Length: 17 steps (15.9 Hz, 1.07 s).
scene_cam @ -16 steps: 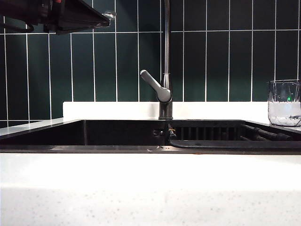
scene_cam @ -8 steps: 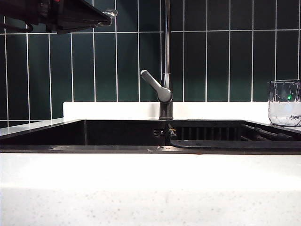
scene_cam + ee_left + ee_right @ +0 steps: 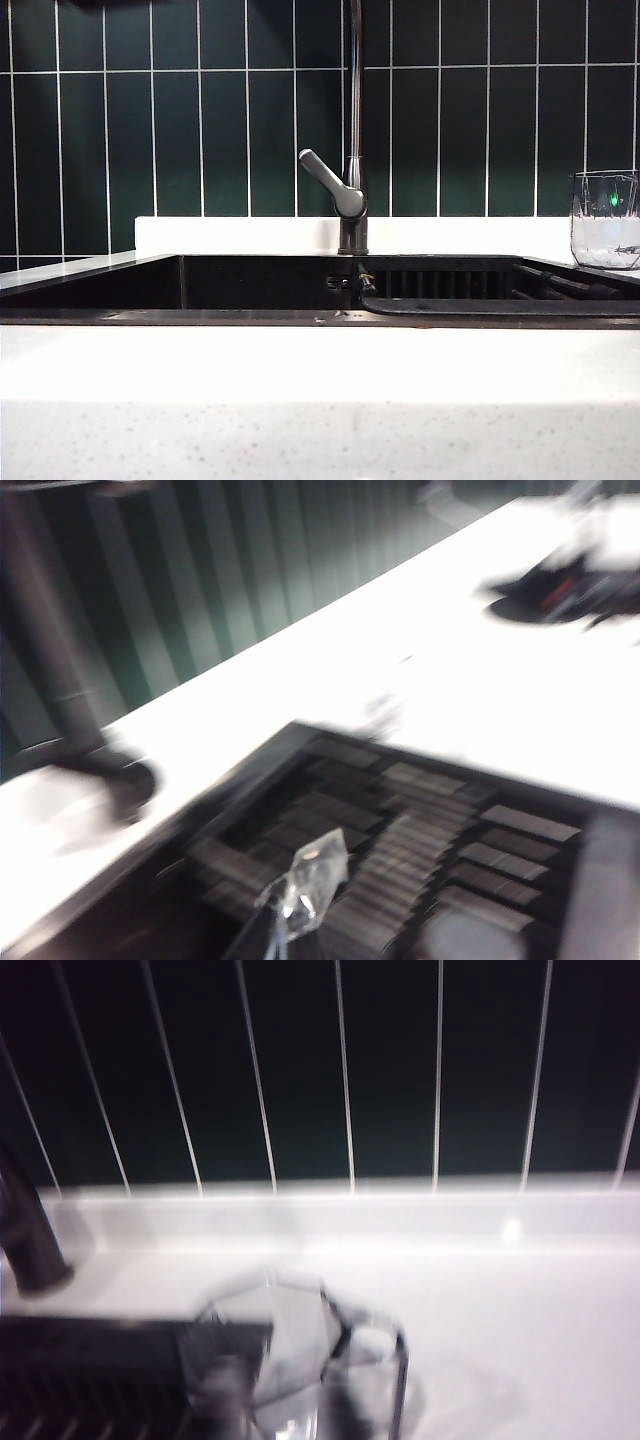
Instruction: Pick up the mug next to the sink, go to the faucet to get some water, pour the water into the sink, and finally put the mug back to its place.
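Two pincers on this rig, and neither shows up in the exterior view, so the wrist views are all there is to go on, and both are pretty smeared.

Left pincer (image 3: 303,888): clear tips pressed together, closed on nothing. It hangs over the sink (image 3: 250,780), with the slatted rack (image 3: 420,830) right under and beyond the tips. The faucet (image 3: 55,670) stands off to one side of it, well apart, base on the white counter (image 3: 400,670). Some dark thing (image 3: 550,590) sits on the counter far past the rack, too blurry to say what.

Right pincer (image 3: 293,1352): I honestly cannot tell if the jaws are apart or together, it's just a clear blur. The mug (image 3: 375,1360) is right under it, standing on the counter just beside the rack's edge. Touching or not, can't say. The faucet base is off to the far side of the pincer, and the dark tile wall (image 3: 400,1070) is straight ahead.

From the exterior view, the mug (image 3: 605,220) stands upright on the counter, to the right of the sink, well away from the faucet, with nothing gripping it.
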Motion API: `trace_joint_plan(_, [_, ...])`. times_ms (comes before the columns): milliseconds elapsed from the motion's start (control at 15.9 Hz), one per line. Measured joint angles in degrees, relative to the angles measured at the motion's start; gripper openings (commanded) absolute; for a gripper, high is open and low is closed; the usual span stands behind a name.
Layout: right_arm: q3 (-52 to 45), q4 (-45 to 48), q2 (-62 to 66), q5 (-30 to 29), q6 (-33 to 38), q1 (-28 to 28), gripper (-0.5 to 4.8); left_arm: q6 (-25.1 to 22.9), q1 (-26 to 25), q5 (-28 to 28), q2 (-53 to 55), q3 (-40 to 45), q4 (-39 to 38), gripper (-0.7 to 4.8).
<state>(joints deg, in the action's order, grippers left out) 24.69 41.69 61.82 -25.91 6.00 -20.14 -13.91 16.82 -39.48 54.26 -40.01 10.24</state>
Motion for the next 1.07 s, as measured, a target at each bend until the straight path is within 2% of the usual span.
trace_joint_plan(63, [-0.59,-2.38,-4.50,0.33,0.00,0.00,-0.02,-1.31,0.00,3.13,-4.37,0.61,-2.99,-0.06])
trace_joint_plan(189, [-0.52,-5.60,-9.53,0.26,0.00,0.02,-0.02,-1.20,0.00,11.58,-14.47,5.70,-3.87,-0.05])
trace_joint_plan(252, [-0.59,-7.52,-11.19,0.28,0.02,0.02,-0.02,-0.57,0.00,14.10,-17.70,7.37,-4.02,-0.05])
trace_joint_plan(504, [-2.08,-14.01,-20.65,0.22,-0.04,0.37,-0.03,8.26,0.00,25.90,-39.43,18.62,-3.48,-0.05])
trace_joint_plan(694, [-6.32,-15.02,-29.53,0.94,0.07,0.92,-0.03,10.82,0.00,31.71,-49.96,22.08,-7.63,-0.05])
trace_joint_plan(757, [-7.15,-17.99,-33.33,1.97,0.20,1.14,-0.03,10.86,0.00,33.70,-51.93,21.97,-9.25,-0.06])
trace_joint_plan(883, [-8.41,-22.80,-38.84,4.50,0.31,1.73,-0.03,10.93,0.00,35.26,-52.87,21.99,-11.78,-0.05])
trace_joint_plan(1009, [-10.49,-28.13,-48.54,7.69,0.39,2.86,-0.03,11.02,0.00,36.00,-52.70,22.03,-12.63,-0.05])
trace_joint_plan(1072, [-10.69,-33.59,-57.13,9.44,0.35,3.43,-0.03,11.21,0.00,37.48,-52.72,22.03,-12.35,-0.05])
